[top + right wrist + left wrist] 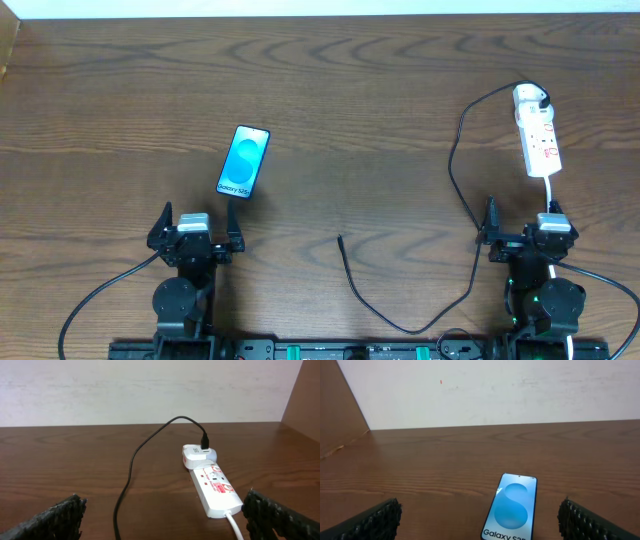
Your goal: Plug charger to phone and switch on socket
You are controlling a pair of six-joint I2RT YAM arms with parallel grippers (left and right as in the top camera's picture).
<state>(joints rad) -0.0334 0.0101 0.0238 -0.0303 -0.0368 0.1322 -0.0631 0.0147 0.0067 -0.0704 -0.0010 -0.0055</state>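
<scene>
The phone lies flat on the table, blue screen up, just ahead of my left gripper; it also shows in the left wrist view between the open, empty fingers. The white socket strip lies at the far right, with a white plug block at its far end. The black charger cable runs from that block and loops down to its free plug tip in the middle of the table. My right gripper is open and empty, just short of the strip.
The strip's white mains lead runs back toward the right arm. A white wall stands behind the table. A wooden side panel rises at the left edge.
</scene>
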